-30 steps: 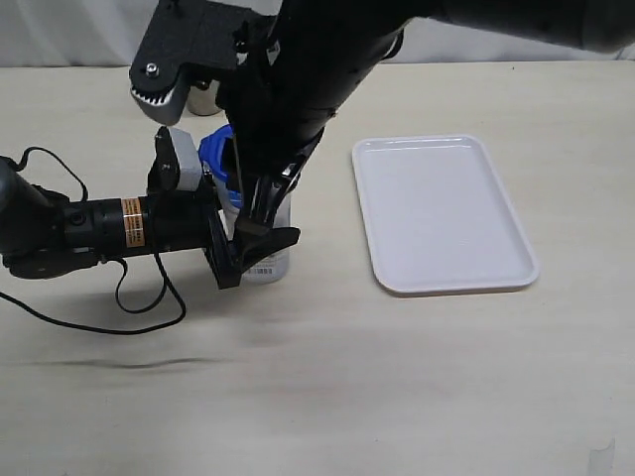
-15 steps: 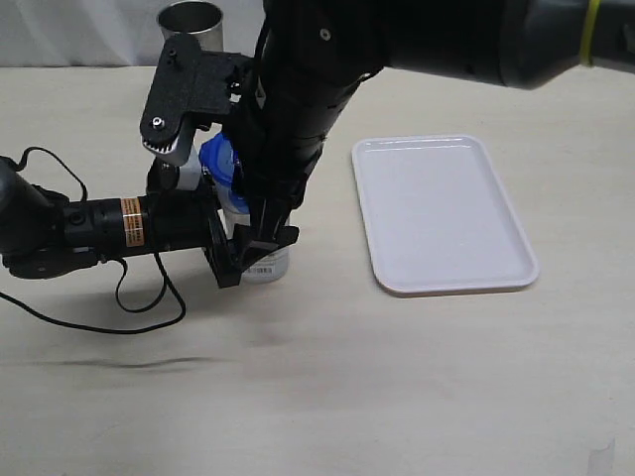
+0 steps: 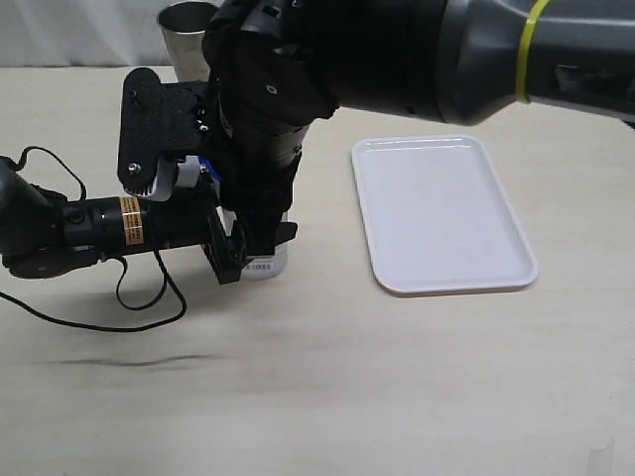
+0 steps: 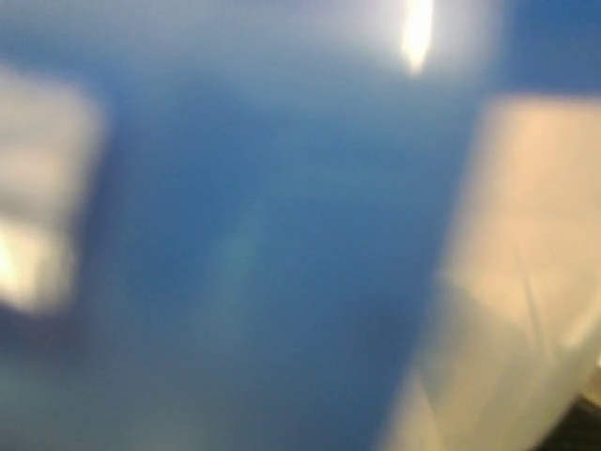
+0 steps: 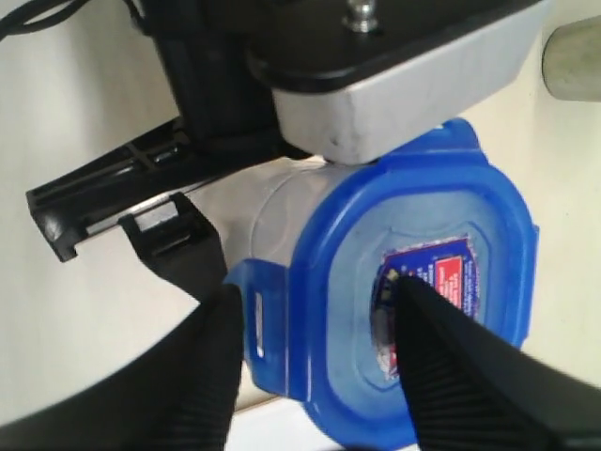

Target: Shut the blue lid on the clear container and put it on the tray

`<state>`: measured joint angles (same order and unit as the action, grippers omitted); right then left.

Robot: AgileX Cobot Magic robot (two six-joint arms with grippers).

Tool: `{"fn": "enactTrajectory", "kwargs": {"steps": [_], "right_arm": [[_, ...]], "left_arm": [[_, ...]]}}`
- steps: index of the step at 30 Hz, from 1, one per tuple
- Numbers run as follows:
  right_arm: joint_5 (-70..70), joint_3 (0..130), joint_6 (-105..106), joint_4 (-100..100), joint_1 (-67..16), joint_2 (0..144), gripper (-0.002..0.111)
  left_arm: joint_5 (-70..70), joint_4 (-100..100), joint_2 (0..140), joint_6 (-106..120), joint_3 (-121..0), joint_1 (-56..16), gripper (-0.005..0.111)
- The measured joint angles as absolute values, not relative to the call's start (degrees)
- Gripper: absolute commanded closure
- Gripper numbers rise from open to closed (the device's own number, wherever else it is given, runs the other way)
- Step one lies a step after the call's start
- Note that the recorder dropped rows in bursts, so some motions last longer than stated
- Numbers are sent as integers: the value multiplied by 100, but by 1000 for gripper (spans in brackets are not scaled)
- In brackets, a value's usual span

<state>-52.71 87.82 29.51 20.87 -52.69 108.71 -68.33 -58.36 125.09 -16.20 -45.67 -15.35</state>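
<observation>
A grey cup [image 3: 184, 30], probably steel, stands upright far back on the beige table [image 3: 397, 387], its lower part hidden.

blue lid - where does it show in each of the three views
exterior view: blue lid is a small blue patch left of centre, mostly hidden, on the clear container.
left wrist view: the blurred blue filling most of the picture is probably the lid, too close to focus.
right wrist view: centre, seen from above, sticker showing.
shared landmark: steel cup, in the exterior and right wrist views only.

Right arm [image 3: 377, 50] looms over clear container [image 3: 268, 264]; tray [image 3: 446, 208] unobstructed
</observation>
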Motion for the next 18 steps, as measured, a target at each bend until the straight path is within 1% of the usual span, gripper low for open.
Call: {"fn": "enactTrajectory", "kwargs": {"steps": [3, 8, 13, 18], "right_arm": [[-5283, 8813, 2951, 2150, -5278, 10941, 69], [-5153, 8782, 2866, 2454, -5299, 11022, 70], [-4861, 8622, 2489, 3000, -5343, 11063, 76], [-4751, 8590, 2357, 3060, -5343, 11063, 76]], "left_arm": [[-6826, -5781, 12509, -1620, -4567, -1535, 107], [-6796, -5676, 12509, -1643, -4567, -1530, 107], [-6760, -5525, 12509, -1715, -4579, -1521, 107], [-6747, -5525, 12509, -1704, -4579, -1492, 107]]}}
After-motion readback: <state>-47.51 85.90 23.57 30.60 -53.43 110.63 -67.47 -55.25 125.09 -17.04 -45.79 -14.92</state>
